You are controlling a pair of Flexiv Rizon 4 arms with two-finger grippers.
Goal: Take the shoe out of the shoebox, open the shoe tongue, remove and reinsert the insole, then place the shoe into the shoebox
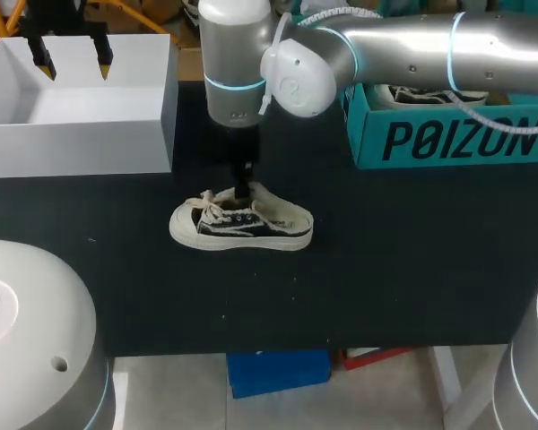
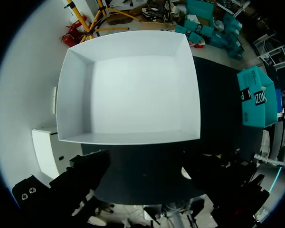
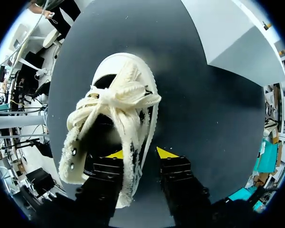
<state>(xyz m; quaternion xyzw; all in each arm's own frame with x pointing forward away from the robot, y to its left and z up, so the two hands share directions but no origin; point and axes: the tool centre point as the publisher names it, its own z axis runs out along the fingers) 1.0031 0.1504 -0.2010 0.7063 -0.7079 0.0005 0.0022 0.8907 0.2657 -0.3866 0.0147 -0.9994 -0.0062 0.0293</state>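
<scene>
One shoe [image 1: 242, 224] stands on its sole near the middle of the black table [image 1: 386, 269]. Its white toe cap points to our left, and it is well apart from both boxes. Its cream laces [image 3: 118, 102] are tied in a loose, frayed knot over the tongue.

Our right arm comes in from the right and reaches past the middle. The right gripper [image 3: 141, 153] points straight down at the shoe's opening. In the right wrist view one yellow tip sits inside the shoe behind the laces. The other tip is outside, just beside the side wall and over bare table. The jaws stand moderately apart astride that wall, and we do not see them clamped on it.

Our left gripper [image 1: 73, 61] hangs above the white box [image 1: 81, 125] at the table's far left. Its jaws are spread wide with nothing between them. The left wrist view looks down onto the box's pale floor.

The teal shoebox [image 1: 448, 139] sits at the far right, partly behind our right arm.
</scene>
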